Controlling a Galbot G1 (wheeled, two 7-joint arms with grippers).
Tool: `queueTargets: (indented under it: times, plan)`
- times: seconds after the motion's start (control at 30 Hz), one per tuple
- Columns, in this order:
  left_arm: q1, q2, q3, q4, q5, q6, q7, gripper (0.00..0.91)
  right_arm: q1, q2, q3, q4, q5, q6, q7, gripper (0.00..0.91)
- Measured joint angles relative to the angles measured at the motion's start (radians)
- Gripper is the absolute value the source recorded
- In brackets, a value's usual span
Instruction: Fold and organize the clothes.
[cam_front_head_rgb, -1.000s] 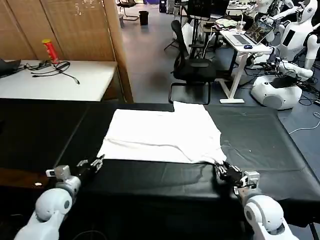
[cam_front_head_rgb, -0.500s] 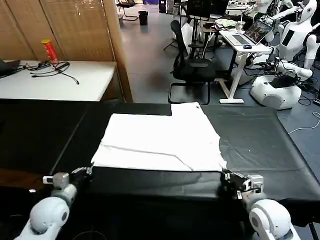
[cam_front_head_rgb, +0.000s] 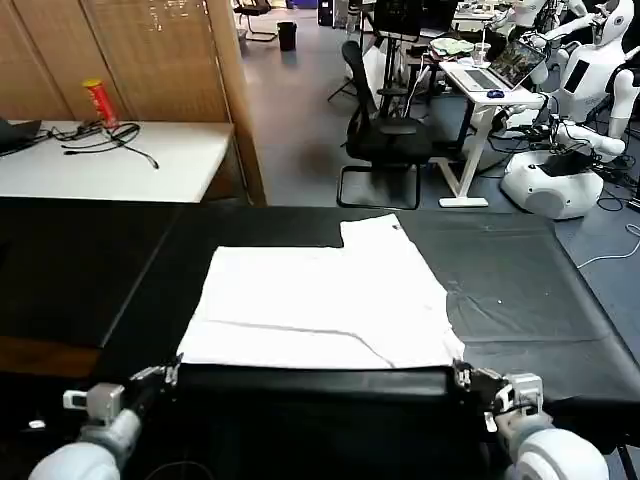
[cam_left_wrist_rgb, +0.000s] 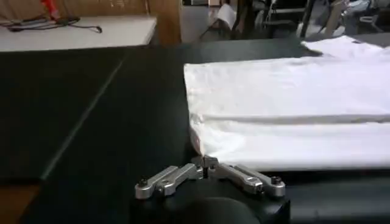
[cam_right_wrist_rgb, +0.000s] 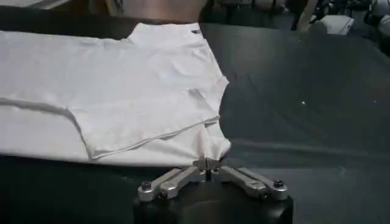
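The clothes are one white T-shirt (cam_front_head_rgb: 320, 300) lying flat and partly folded on the black table (cam_front_head_rgb: 530, 290), with a sleeve sticking out at the far side. Its near edge reaches the table's front edge. My left gripper (cam_front_head_rgb: 172, 372) is shut on the near left corner of the T-shirt (cam_left_wrist_rgb: 292, 103), its tips (cam_left_wrist_rgb: 205, 163) pinching the hem. At the near right corner of the T-shirt (cam_right_wrist_rgb: 122, 79), my right gripper (cam_front_head_rgb: 462, 375) is also shut, its tips (cam_right_wrist_rgb: 207, 163) closed on the cloth.
A white desk (cam_front_head_rgb: 150, 160) with a red can (cam_front_head_rgb: 99, 102) and cables stands at the back left. An office chair (cam_front_head_rgb: 385, 140) is behind the table. A desk with a laptop (cam_front_head_rgb: 500, 70) and a white robot (cam_front_head_rgb: 570, 150) are at the back right.
Both grippers have drawn back toward me, pulling the T-shirt's near edge to the front of the table. The cloth lies flatter and wider than before.
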Motion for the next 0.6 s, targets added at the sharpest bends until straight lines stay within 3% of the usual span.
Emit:
queueTargets:
  times: [0.03,0.07,0.43,0.6]
  plan:
    - [0.010,-0.002,-0.003,-0.002,0.000,0.000,0.000,0.878,-0.005,0.002,-0.001,0.006,-0.007,0.000,-0.002,0.517]
    - [0.018,-0.005,-0.004,-0.004,0.000,0.001,-0.002,0.878,-0.008,0.003,-0.001,0.011,-0.013,0.000,-0.005,0.878]
    - [0.060,-0.032,-0.034,-0.041,0.047,0.042,0.005,0.878,-0.046,-0.010,0.034,0.087,-0.006,0.000,-0.027,0.878]
    - [0.080,-0.025,-0.067,-0.087,0.021,0.053,0.006,0.878,0.050,-0.029,0.031,0.067,0.023,0.010,-0.046,0.878]
